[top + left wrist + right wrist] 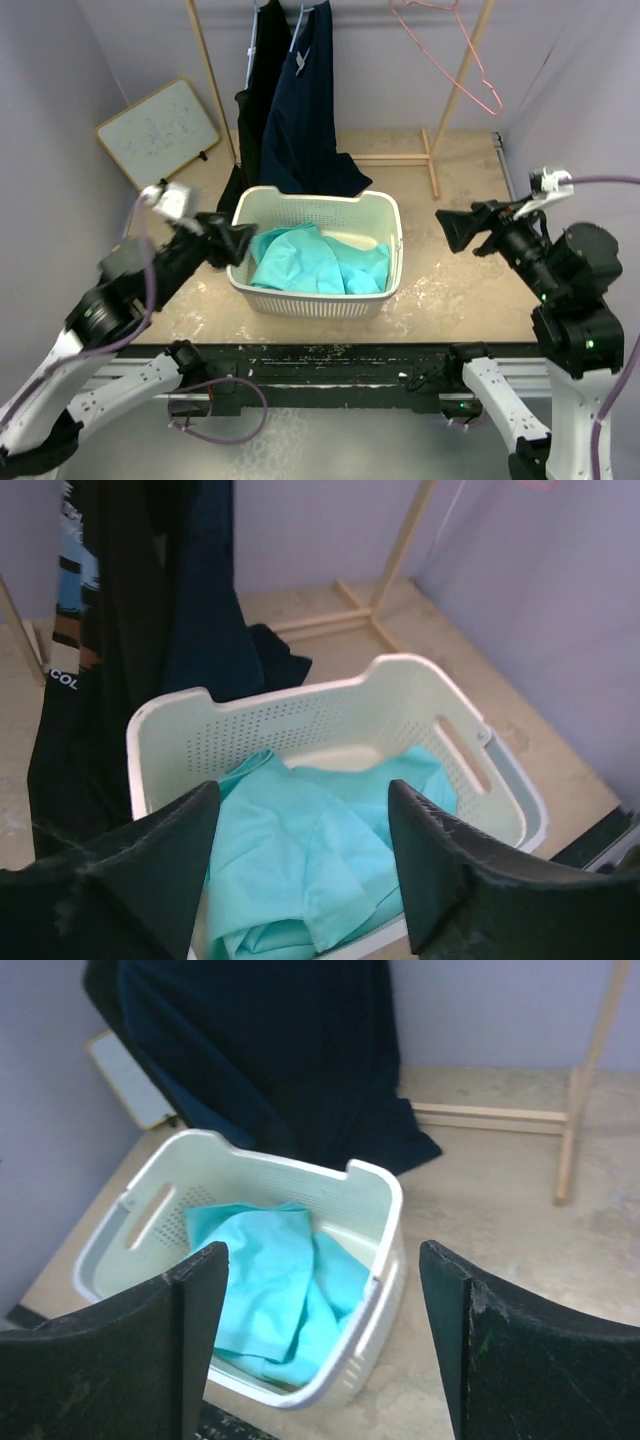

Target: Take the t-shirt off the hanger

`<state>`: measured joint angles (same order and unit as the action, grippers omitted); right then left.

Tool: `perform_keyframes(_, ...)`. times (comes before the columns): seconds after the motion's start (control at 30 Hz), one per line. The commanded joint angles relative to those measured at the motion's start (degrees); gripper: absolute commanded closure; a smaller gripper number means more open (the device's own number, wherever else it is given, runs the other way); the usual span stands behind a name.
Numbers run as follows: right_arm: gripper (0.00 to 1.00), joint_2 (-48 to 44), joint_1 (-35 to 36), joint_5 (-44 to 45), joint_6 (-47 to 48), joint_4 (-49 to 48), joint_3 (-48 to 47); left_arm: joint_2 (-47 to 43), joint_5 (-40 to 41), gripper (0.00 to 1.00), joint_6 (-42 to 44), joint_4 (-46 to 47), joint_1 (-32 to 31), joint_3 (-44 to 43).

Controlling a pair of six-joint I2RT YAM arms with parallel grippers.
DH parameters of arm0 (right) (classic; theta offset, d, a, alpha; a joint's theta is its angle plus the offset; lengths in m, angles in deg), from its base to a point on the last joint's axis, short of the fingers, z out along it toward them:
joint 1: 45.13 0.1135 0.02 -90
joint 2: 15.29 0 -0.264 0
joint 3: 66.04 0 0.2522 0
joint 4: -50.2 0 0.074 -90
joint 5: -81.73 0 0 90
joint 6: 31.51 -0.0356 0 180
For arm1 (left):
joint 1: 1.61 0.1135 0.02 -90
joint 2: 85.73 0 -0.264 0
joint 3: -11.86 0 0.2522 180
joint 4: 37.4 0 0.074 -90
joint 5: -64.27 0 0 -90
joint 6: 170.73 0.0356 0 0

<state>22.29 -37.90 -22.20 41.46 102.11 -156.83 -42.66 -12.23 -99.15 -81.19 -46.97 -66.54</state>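
Hovering with its jaws apart just beside the basket's left rim, the left end effector (238, 241) holds nothing. A careless move from here could clip that rim and shove the light plastic basket (322, 198) across the gritty, pale-stained surface (450, 290). Behind it, two dark garments (300, 110) hang limp from the wooden rack (212, 80), their hems pooling against the basket's far wall, where a passing finger could snag them. The teal t-shirt (300, 262), soft and thin, lies crumpled inside the perforated, round-cornered basket, by the look of it off its hanger already. At far right, a thin pink wire hanger (478, 78) dangles bare from the rack and would likely swing or drop if bumped. The right end effector (455, 228), jaws likewise apart and empty, waits well right of the basket above the surface.
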Motion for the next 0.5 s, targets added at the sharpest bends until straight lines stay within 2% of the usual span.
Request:
perform_keyframes(0.0,0.24,7.4,0.2,-8.8,-2.6,-8.2,-5.5,-11.7,8.9,0.41,1.4,5.1,0.3,8.1)
perform_keyframes(0.07,0.26,11.2,0.2,-11.2,-4.4,-11.0,-8.0,-16.2,11.4,0.46,1.1,4.1,0.3,10.3)
perform_keyframes(0.17,0.29,16.6,0.8,-14.8,-8.0,-15.4,-12.5,-20.2,13.7,0.44,0.8,2.1,0.3,12.7)
perform_keyframes(0.23,0.31,20.3,2.6,-14.0,-9.5,-17.4,-16.4,-21.8,14.8,0.44,0.4,1.0,0.3,14.1)
perform_keyframes(0.4,0.28,31.5,20.8,2.1,-4.6,-13.2,-29.3,-23.8,14.9,0.44,0.7,1.5,0.3,14.8)
perform_keyframes(0.47,0.27,36.7,24.4,5.4,-3.5,-11.2,-34.4,-23.9,14.6,0.43,0.5,0.8,0.3,14.5)
